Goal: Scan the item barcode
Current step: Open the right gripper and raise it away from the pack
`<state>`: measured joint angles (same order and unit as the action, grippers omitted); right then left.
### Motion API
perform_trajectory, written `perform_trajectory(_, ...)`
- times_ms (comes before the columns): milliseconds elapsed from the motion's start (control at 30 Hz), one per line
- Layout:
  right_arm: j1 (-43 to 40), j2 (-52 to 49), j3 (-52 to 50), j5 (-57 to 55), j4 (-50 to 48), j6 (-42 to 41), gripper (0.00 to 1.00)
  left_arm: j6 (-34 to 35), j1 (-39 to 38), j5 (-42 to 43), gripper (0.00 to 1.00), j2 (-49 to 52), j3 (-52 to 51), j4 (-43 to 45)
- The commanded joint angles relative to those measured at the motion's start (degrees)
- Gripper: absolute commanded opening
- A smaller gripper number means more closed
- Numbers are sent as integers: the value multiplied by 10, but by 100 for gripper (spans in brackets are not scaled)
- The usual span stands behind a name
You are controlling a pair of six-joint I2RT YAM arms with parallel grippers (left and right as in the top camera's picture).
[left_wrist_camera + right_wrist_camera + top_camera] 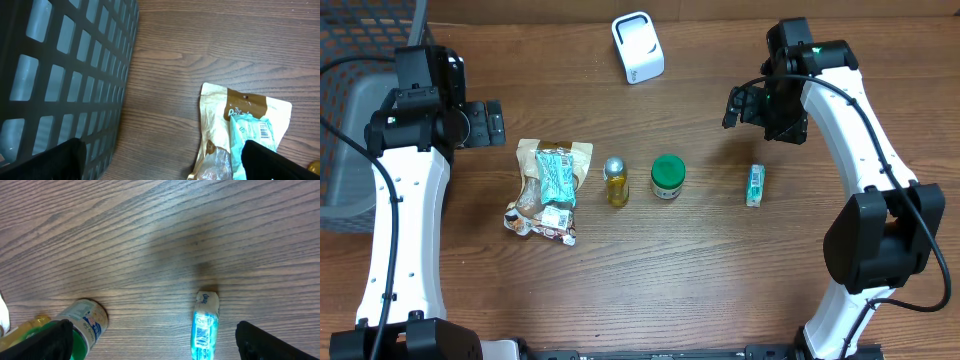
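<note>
Gaping right fingers (275,345) hover near teal packet (755,185).

We list two units.

Left white-shelled arm (415,195): moulded white link covers, black joint housings, a thin black cable (388,230) along its side, and a black left tool (492,123).

Right white-shelled arm (842,130): matching white covers and black joints, a second black cable (880,140), a small green light (813,47), and a black right tool (734,106).

In the wrist views we record matte black fingers (52,159).

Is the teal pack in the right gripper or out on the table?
Out. The pack lies flat on the table, apart from the open, empty right gripper.
</note>
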<state>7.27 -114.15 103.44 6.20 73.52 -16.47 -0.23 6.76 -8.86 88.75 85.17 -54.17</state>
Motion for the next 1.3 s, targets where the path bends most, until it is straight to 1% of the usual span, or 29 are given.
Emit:
perform_trajectory(0,2,11,8,5,-2,0,100,-11,0,-3,100,-9,13,2)
perform_trajectory(867,2,11,8,5,-2,0,100,-11,0,-3,100,-9,13,2)
perform_trajectory(1067,2,11,8,6,-28,0,100,-11,0,-3,100,-9,13,2)
perform_trajectory(1133,2,11,8,19,-33,0,100,-11,0,-3,99,-9,13,2)
perform_trajectory(1267,2,11,8,88,-32,0,100,-11,0,-3,100,-9,13,2)
